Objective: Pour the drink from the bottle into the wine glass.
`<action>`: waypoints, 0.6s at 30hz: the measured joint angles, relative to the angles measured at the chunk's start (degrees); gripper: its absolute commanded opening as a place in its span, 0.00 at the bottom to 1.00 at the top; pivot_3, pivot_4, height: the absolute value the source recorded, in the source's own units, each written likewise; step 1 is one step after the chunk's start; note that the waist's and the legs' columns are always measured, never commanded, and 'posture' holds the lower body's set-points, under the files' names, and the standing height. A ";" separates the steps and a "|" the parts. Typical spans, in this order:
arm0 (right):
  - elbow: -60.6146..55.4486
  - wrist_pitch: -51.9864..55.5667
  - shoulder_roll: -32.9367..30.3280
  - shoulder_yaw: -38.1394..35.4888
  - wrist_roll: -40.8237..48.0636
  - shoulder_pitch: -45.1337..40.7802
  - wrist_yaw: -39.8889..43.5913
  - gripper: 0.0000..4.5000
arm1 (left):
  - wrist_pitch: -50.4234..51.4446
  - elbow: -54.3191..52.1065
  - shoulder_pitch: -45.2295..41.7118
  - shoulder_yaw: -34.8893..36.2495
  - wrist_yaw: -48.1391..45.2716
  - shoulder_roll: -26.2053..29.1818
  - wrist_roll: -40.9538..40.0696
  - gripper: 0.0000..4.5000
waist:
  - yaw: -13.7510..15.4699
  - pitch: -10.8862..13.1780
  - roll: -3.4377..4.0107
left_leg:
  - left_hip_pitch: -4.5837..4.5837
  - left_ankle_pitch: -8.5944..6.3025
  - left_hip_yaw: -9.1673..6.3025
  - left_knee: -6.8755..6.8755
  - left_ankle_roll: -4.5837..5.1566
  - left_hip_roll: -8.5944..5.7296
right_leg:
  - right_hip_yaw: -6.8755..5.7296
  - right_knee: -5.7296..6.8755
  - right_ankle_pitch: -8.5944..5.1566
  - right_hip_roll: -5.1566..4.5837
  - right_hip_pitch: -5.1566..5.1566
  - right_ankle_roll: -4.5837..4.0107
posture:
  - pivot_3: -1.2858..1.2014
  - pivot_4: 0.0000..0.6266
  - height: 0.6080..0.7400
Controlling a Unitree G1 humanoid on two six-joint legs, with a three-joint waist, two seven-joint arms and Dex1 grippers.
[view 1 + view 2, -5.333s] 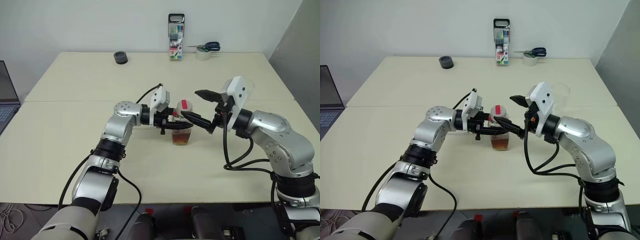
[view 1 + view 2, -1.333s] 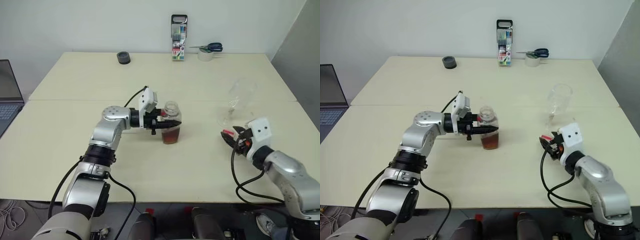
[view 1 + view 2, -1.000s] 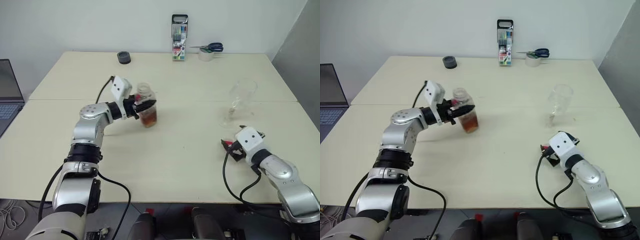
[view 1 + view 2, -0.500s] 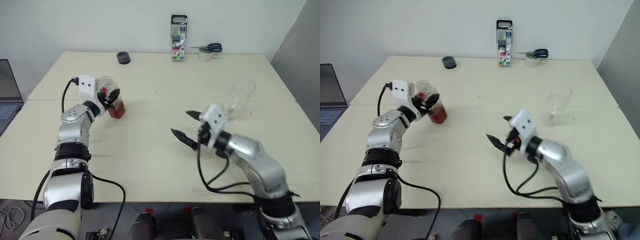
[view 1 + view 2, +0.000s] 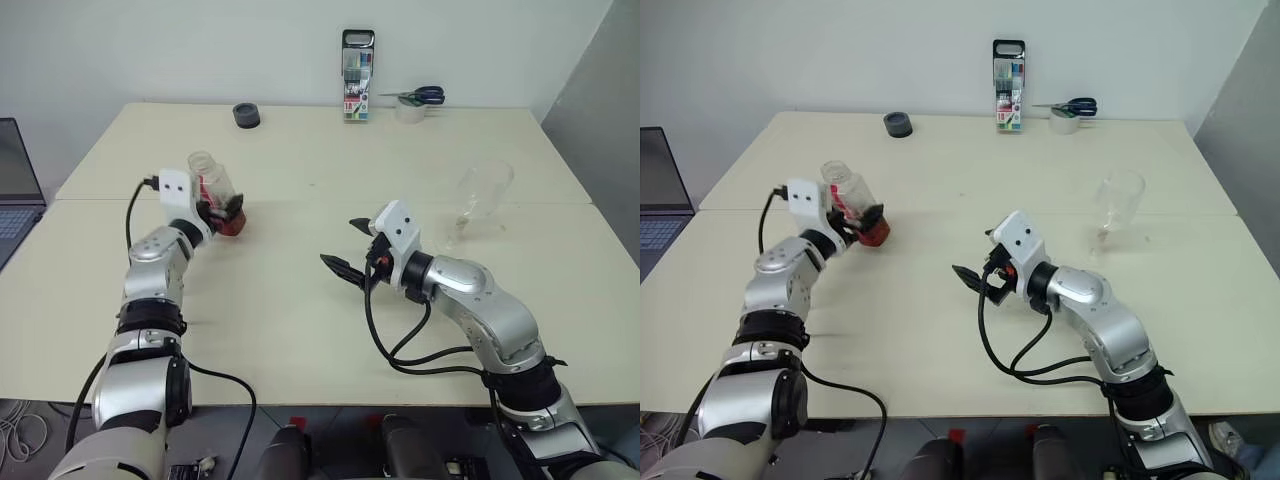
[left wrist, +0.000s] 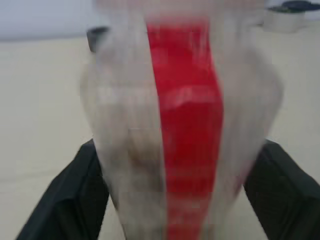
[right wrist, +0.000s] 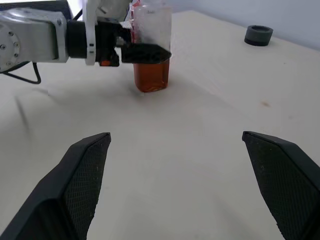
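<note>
Bottle (image 5: 214, 192) stands on the left side of the pale table (image 5: 300, 330), well apart from the wine glass (image 5: 478, 200) on the right; its cap is off, the mouth open, and the drink (image 5: 231, 222) fills only its lower part; nothing amber can be made out in the glass, so the pour looks not yet done.

Right gripper (image 5: 348, 246) hovers over the middle of the table, jaws spread wide and empty, pointing towards the bottle; left gripper (image 5: 226, 211) has its black fingers on either side of the bottle's red-banded body, though whether they press on it or stand just clear I cannot tell from the blurred wrist view.

Risks, as I judge them: the bottle is uncapped and appears to lean slightly, so a bump from either arm could tip it and spill the drink; a loose hold could let it slip when lifted; the glass, on a thin stem and small foot, could topple if an arm brushes it in a long carry across the table.
</note>
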 measured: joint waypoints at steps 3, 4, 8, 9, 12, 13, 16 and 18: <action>0.00 0.17 -0.09 0.01 -0.05 0.02 0.12 1.00 | 0.03 -1.53 0.39 -0.04 -0.11 -0.10 0.10 1.00 | 0.07 0.00 0.00 | 0.00 0.00 0.01 0.00 0.00 -0.01 | 0.01 -0.01 0.00 -0.01 0.00 0.00 | 0.52 0.24 1.00; 0.00 0.17 -0.19 0.03 -0.09 0.04 0.16 1.00 | -0.12 -2.13 0.45 -0.10 -0.13 -0.09 0.22 1.00 | 0.10 -0.01 0.00 | 0.00 0.00 0.01 0.00 0.00 -0.01 | 0.01 -0.01 0.00 -0.01 0.00 0.00 | 0.52 0.24 1.00; -0.01 -0.21 -1.31 0.50 -0.80 1.47 0.30 1.00 | -1.74 -4.21 3.24 -1.36 0.61 -0.34 1.87 1.00 | 0.12 -0.01 -0.01 | 0.02 0.00 0.03 -0.02 0.00 0.00 | 0.03 -0.02 0.00 -0.01 0.01 0.00 | 0.52 0.24 1.00; -0.04 -0.62 -1.66 0.57 -1.15 2.49 0.32 1.00 | -1.97 -4.38 4.25 -1.60 1.09 -0.43 2.19 1.00 | 0.11 -0.01 -0.01 | 0.02 0.00 0.03 -0.03 0.00 0.00 | 0.02 -0.01 0.00 -0.01 0.01 0.00 | 0.52 0.24 1.00; -0.11 -3.96 -3.53 1.17 -3.55 7.26 0.00 1.00 | -3.13 -6.12 8.12 -2.21 1.95 -0.64 3.38 1.00 | 0.16 -0.01 -0.01 | 0.00 0.00 0.03 -0.03 0.00 0.00 | 0.03 -0.04 0.00 -0.02 0.00 0.00 | 0.52 0.24 1.00; -0.30 -5.56 -3.74 1.05 -4.86 9.21 -0.65 1.00 | -3.39 -7.24 9.45 -2.20 2.76 -0.63 3.76 1.00 | 0.17 -0.01 -0.01 | 0.01 0.00 0.04 -0.04 0.01 0.01 | 0.04 -0.04 0.00 -0.02 0.00 0.00 | 0.52 0.24 1.00; -2.13 -6.62 -2.57 -0.36 -5.57 13.55 -3.25 1.00 | -4.15 -11.16 12.46 -2.11 4.62 -0.47 4.37 1.00 | 0.18 -0.01 -0.01 | 0.02 0.00 0.04 -0.03 0.01 0.06 | 0.05 -0.02 0.00 -0.01 0.00 0.00 | 0.52 0.24 1.00; -4.30 -6.54 -2.49 -1.31 -5.40 15.72 -3.95 1.00 | -4.13 -13.56 14.26 -2.09 4.97 -0.13 4.41 1.00 | 0.20 -0.01 -0.01 | 0.02 -0.01 0.05 -0.03 0.01 0.05 | 0.06 -0.02 0.00 0.00 0.00 0.00 | 0.52 0.24 1.00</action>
